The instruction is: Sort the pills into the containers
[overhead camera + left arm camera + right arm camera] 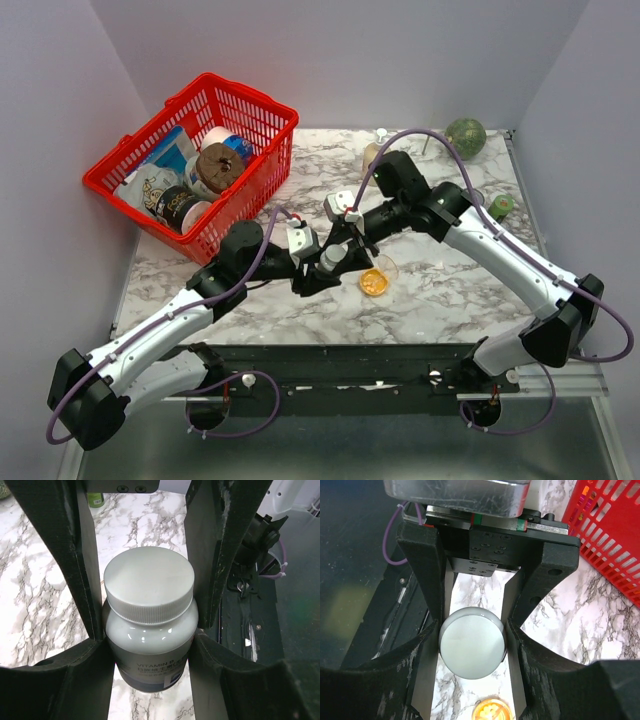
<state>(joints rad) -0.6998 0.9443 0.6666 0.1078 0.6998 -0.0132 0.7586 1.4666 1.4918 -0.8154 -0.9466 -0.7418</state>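
The white pill bottle (pixel 332 258) with white cap and dark label band is held above the marble table at mid-front. My left gripper (pixel 322 268) is shut on its body; the left wrist view shows the bottle (pixel 149 630) clamped between the fingers (pixel 87 580). My right gripper (pixel 345 243) comes from the right and is shut on the cap (pixel 472 647). The pale yellow pills (pixel 373 283) lie in the shallow orange dish (pixel 387 267) just right of the bottle. They also show in the right wrist view (pixel 492 712).
A red basket (pixel 262 118) with cans and packets stands at the back left. A beige bottle (pixel 371 155), a green ball (pixel 465 135) and a small green object (pixel 500 207) sit at the back and right. The table's front edge is close below the grippers.
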